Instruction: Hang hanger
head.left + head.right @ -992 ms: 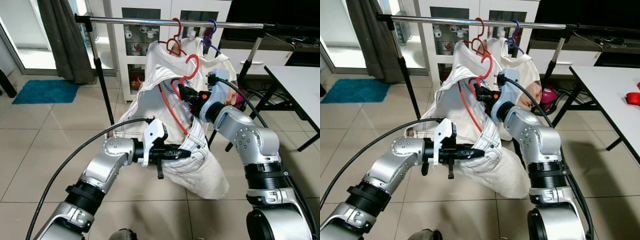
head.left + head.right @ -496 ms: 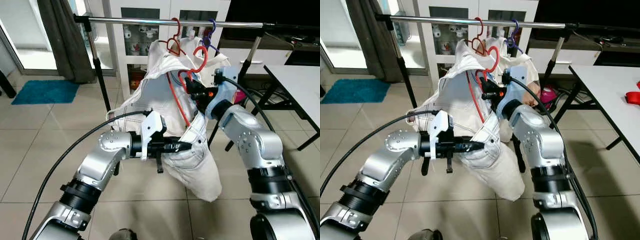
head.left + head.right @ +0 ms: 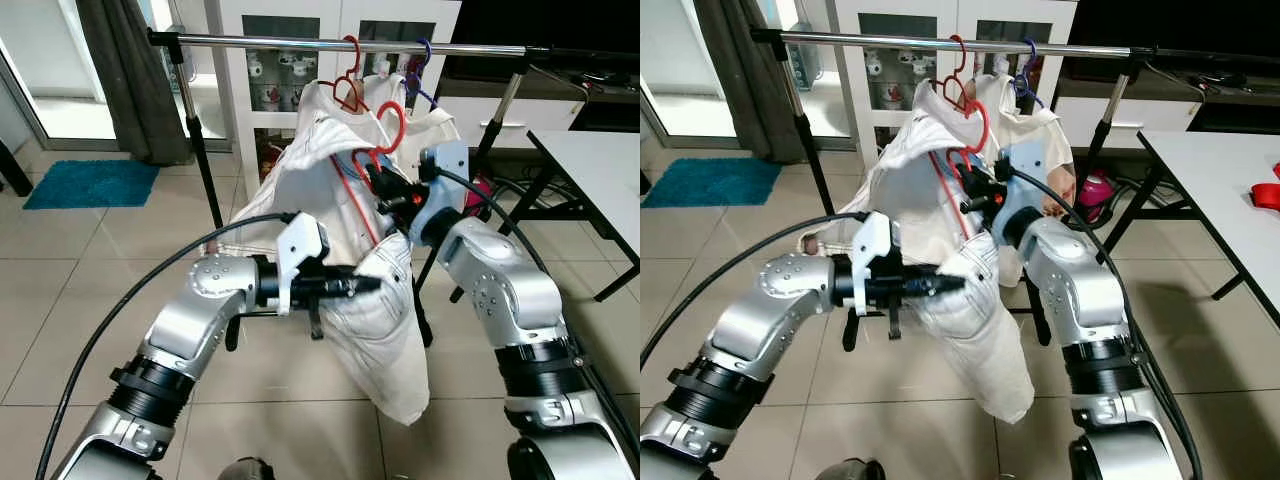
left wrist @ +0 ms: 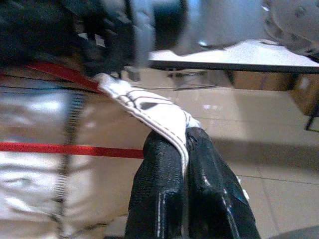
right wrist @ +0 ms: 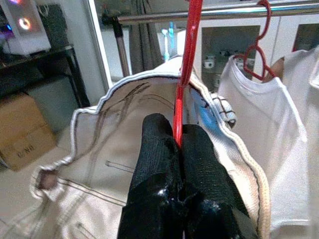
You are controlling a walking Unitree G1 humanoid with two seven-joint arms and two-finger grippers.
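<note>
A red hanger (image 3: 378, 140) carries a pair of white trousers (image 3: 330, 190) in front of me, below the steel rail (image 3: 300, 43). My right gripper (image 3: 378, 183) is shut on the red hanger's neck (image 5: 185, 64), its hook (image 3: 392, 112) standing free under the rail. My left gripper (image 3: 368, 285) is shut on a fold of the white trousers. The trousers' lower part (image 3: 985, 350) droops toward the floor. Two more hangers with white garments (image 3: 425, 120) hang on the rail behind.
The rack's black upright (image 3: 200, 150) stands at left, its other leg (image 3: 505, 100) at right. A white table (image 3: 600, 170) lies to the right. A white cabinet (image 3: 270, 90) stands behind the rack, a dark curtain (image 3: 125, 80) and blue mat (image 3: 90, 183) to the left.
My left gripper has lifted the trousers a little higher. The trousers' lower part now hangs straighter down.
</note>
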